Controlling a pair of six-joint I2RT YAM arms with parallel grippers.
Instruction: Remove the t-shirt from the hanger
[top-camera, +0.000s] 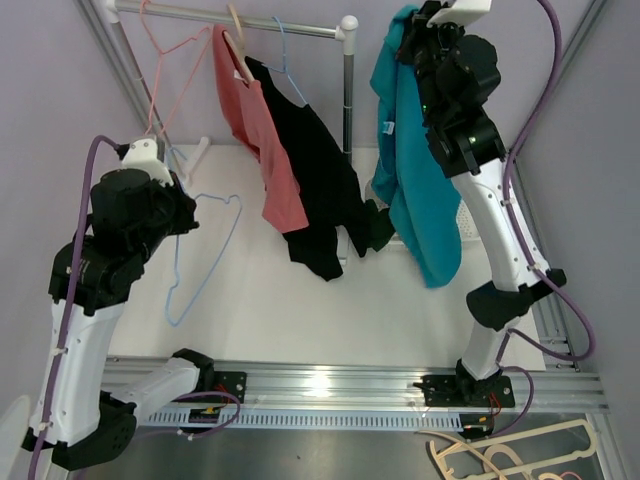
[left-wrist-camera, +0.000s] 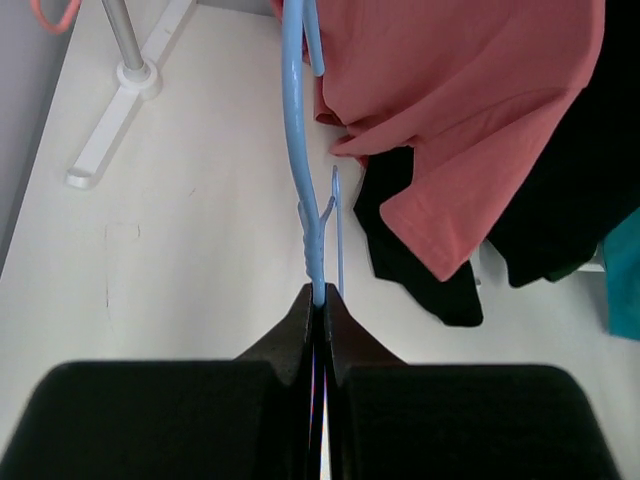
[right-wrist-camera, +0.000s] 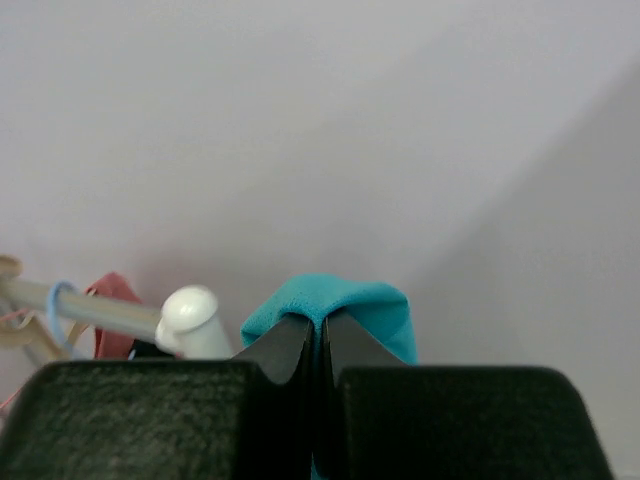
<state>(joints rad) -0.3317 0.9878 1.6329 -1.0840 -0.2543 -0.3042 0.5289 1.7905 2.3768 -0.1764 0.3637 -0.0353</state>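
Note:
A teal t-shirt (top-camera: 420, 190) hangs from my right gripper (top-camera: 412, 18), which is raised high at the right end of the rack and shut on a fold of the cloth (right-wrist-camera: 330, 300). A bare light-blue wire hanger (top-camera: 205, 255) hangs from my left gripper (top-camera: 190, 205), which is shut on its neck (left-wrist-camera: 318, 290) above the white table. No garment is on that hanger.
A clothes rack rail (top-camera: 270, 20) runs across the back with a white end cap (top-camera: 347, 27). A salmon shirt (top-camera: 260, 130) and a black shirt (top-camera: 325, 190) hang on it, with an empty pink hanger (top-camera: 165, 50). Its white foot (left-wrist-camera: 120, 110) lies on the table.

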